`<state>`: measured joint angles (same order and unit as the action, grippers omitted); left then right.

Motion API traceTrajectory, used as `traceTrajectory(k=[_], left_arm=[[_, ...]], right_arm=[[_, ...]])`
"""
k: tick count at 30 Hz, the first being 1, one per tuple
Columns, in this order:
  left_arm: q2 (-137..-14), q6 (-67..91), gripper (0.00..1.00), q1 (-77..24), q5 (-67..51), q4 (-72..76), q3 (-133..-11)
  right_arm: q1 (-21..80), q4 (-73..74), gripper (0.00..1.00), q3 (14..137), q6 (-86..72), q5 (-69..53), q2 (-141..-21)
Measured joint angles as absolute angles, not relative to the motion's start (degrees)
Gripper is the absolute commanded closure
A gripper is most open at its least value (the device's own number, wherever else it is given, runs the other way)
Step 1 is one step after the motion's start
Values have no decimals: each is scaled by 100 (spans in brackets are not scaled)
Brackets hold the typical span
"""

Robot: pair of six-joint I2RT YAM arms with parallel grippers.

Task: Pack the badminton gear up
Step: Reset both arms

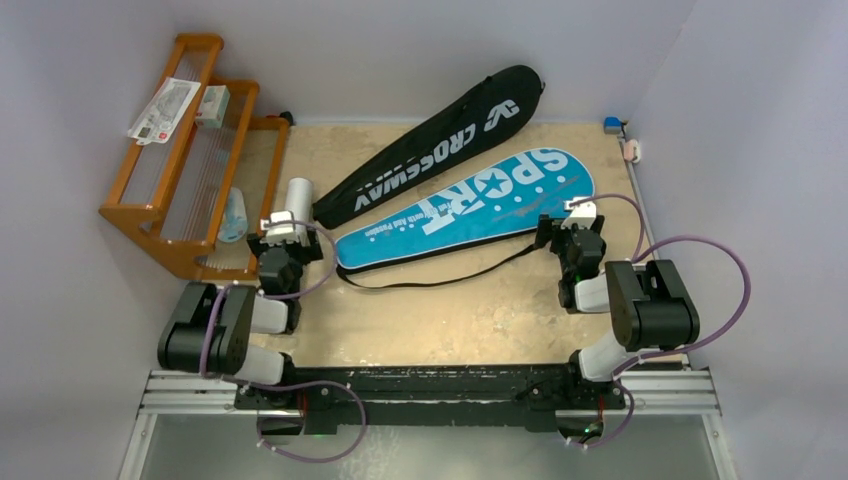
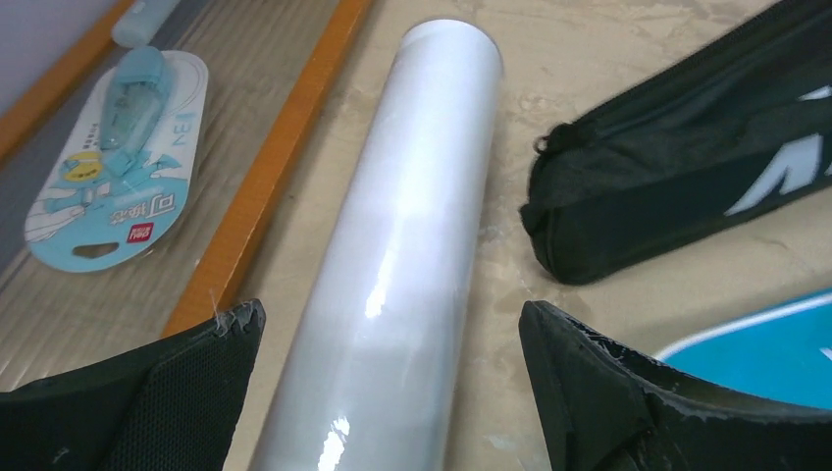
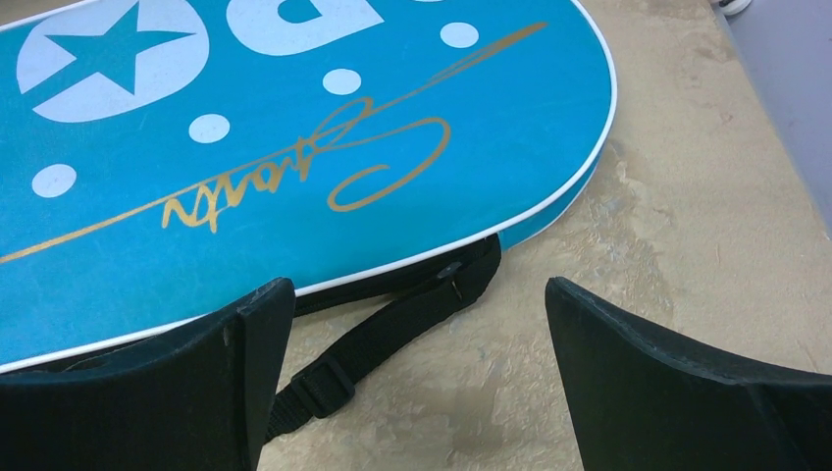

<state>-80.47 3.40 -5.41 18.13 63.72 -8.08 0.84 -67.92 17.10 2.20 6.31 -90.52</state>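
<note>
The white tube (image 2: 388,255) lies on the table's left side, near the rack, between the wide-open left claw (image 2: 390,388) (the right claw (image 3: 420,378) gapes over the blue bag's (image 3: 294,137) strap), so squeezing shut looks next.

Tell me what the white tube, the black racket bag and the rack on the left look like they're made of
White tube: probably smooth plastic or coated card; it shows a soft glossy highlight. Black racket bag: woven fabric, matte, with stitched seams and a zipper pull. Rack: apparently varnished wood, orange-brown with a slight sheen.
</note>
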Motion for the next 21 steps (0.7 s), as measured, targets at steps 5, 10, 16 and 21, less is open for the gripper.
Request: traceTrajectory(k=[5,10,16,21], left_arm=[[-9074,427,5,272,639,7065,-1079],[-9113,381,4,298,-279,6825,-1479],[-9124,379,4,301,-530,6742,-1544],[-9124,381,3,301,-585,6657,-1544]], right_arm=[[84,-6788,1,1710,222,626,-9052],[84,-6790,1,1710,222,626,-9052],[84,-6790,1,1710,222,626,-9052],[84,-6790,1,1710,222,626,-9052]])
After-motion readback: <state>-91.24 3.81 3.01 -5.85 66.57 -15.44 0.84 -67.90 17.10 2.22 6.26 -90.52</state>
